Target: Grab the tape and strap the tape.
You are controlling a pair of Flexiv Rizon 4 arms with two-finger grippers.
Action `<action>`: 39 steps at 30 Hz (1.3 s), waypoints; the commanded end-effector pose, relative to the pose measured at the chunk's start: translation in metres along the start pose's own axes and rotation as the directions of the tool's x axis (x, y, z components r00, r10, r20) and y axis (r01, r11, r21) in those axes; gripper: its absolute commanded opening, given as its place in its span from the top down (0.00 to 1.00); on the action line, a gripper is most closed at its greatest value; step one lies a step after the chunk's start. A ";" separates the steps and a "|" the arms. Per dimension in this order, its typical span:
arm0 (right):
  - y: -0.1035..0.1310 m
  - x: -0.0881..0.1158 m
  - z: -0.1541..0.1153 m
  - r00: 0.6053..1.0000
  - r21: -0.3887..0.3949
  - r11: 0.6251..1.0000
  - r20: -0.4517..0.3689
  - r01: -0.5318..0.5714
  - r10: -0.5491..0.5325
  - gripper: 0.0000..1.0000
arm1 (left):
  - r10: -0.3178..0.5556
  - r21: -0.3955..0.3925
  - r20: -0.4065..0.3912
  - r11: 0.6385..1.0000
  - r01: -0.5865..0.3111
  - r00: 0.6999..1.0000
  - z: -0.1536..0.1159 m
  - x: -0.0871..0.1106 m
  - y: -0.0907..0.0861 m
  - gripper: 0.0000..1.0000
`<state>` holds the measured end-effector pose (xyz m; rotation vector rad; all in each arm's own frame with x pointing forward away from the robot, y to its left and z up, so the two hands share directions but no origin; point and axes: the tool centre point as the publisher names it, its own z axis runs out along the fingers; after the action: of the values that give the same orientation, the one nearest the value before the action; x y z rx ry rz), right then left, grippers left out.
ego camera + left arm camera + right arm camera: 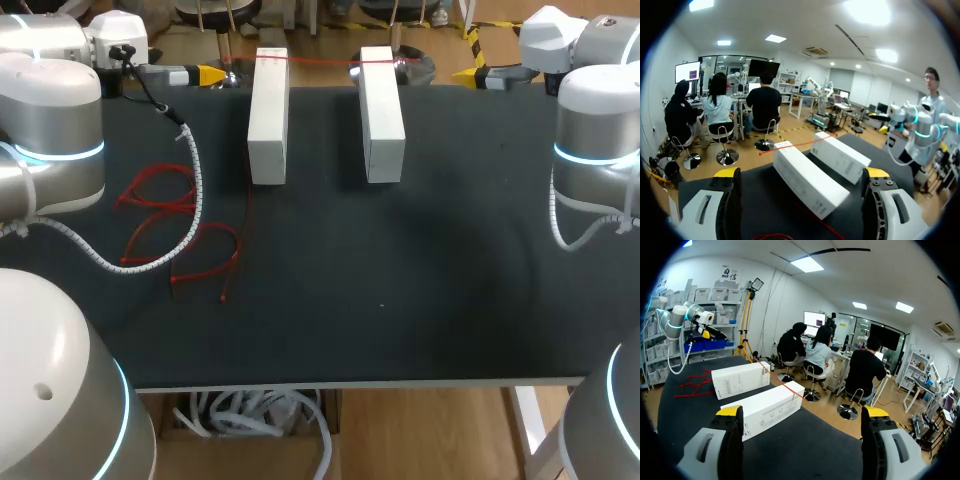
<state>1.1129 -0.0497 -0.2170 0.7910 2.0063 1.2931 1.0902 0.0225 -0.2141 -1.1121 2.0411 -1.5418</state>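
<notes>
Two white boxes stand side by side at the table's far end, the left box (pixel 268 115) and the right box (pixel 382 112). A thin red tape (pixel 320 62) is stretched across their far ends. More red tape runs down beside the left box and lies in loose loops (pixel 165 200) on the black table. My left gripper (pixel 205 73) hovers open at the far left corner, and my right gripper (pixel 475 72) hovers open at the far right corner. In the left wrist view the left gripper (pixel 801 172) faces the boxes (pixel 810 180) and the tape (pixel 795 145). In the right wrist view the right gripper (pixel 802 412) faces the boxes (pixel 767 407) and the tape (pixel 787 387). Nothing is held.
The black table top (pixel 400 280) spreads in front of the boxes. A white coiled cable (pixel 190 190) from my left arm hangs over the tape loops. My arm bases fill the near left and near right corners.
</notes>
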 end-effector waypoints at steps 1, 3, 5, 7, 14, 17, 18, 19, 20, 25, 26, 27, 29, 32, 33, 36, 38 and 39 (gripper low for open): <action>0.000 0.000 0.000 1.000 0.003 1.000 -0.001 0.000 0.000 0.00 | 0.002 0.009 0.001 1.000 -0.002 1.000 0.001 0.000 0.002 0.00; 0.000 0.000 0.000 1.000 0.003 1.000 -0.001 0.000 0.000 0.00 | 0.002 0.009 0.001 1.000 -0.002 1.000 0.001 0.000 0.002 0.00; 0.000 0.000 0.000 1.000 0.003 1.000 -0.001 0.000 0.000 0.00 | 0.002 0.009 0.001 1.000 -0.002 1.000 0.001 0.000 0.002 0.00; 0.000 0.000 0.000 1.000 0.003 1.000 -0.001 0.000 0.000 0.00 | 0.002 0.009 0.001 1.000 -0.002 1.000 0.001 0.000 0.002 0.00; 0.000 0.000 0.000 1.000 0.003 1.000 -0.001 0.000 0.000 0.00 | 0.002 0.009 0.001 1.000 -0.002 1.000 0.001 0.000 0.002 0.00; 0.000 0.000 0.000 1.000 0.003 1.000 -0.001 0.000 0.000 0.00 | 0.039 -0.008 -0.060 0.999 -0.039 0.997 0.003 -0.006 0.002 0.00; 0.000 0.000 0.000 1.000 0.003 1.000 -0.001 0.000 0.000 0.00 | 0.050 -0.016 -0.089 0.999 -0.052 0.995 0.003 -0.008 0.002 0.00; 0.000 0.000 0.000 1.000 0.003 1.000 -0.001 0.000 0.000 0.00 | 0.067 -0.024 -0.131 0.997 -0.071 0.989 0.004 -0.013 0.003 0.00; 0.000 0.000 0.000 1.000 0.003 1.000 -0.001 0.000 0.000 0.00 | 0.077 -0.025 -0.155 0.996 -0.082 0.985 0.005 -0.015 0.003 0.00; 0.000 0.000 0.000 1.000 0.003 1.000 -0.001 0.000 0.000 0.00 | 0.132 -0.009 -0.312 0.990 -0.142 0.941 0.017 -0.042 0.004 0.00; 0.000 0.000 0.000 1.000 0.003 1.000 -0.001 0.000 0.000 0.00 | 0.145 0.005 -0.338 0.988 -0.152 0.930 0.021 -0.047 0.004 0.00; 0.000 0.000 0.000 1.000 0.003 1.000 -0.001 0.000 0.000 0.00 | 0.141 0.008 -0.348 0.989 -0.147 0.927 0.024 -0.052 0.004 0.00; 0.000 0.000 0.000 1.000 0.003 1.000 -0.001 0.000 0.000 0.00 | 0.161 0.031 -0.379 0.986 -0.161 0.911 0.032 -0.061 0.005 0.00; 0.000 0.000 0.000 1.000 0.003 1.000 -0.001 0.000 0.000 0.00 | 0.171 0.047 -0.413 0.985 -0.167 0.895 0.044 -0.071 0.007 0.00; 0.000 0.000 0.000 1.000 0.003 1.000 -0.001 0.000 0.000 0.00 | 0.177 0.056 -0.416 0.984 -0.169 0.892 0.048 -0.074 0.008 0.00; 0.000 0.000 0.000 1.000 0.003 1.000 -0.001 0.000 0.000 0.00 | 0.198 0.067 -0.442 0.980 -0.187 0.875 0.060 -0.083 0.011 0.00; 0.000 0.000 0.000 1.000 0.003 1.000 -0.001 0.000 0.000 0.00 | 0.205 0.072 -0.451 0.978 -0.194 0.869 0.067 -0.089 0.012 0.00; 0.000 0.000 0.000 1.000 0.003 1.000 -0.001 0.000 0.000 0.00 | 0.211 0.077 -0.457 0.977 -0.198 0.864 0.071 -0.093 0.013 0.00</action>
<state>1.1129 -0.0496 -0.2170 0.7912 2.0063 1.2929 1.1614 0.0445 -0.2534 -0.6237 2.2609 -1.7418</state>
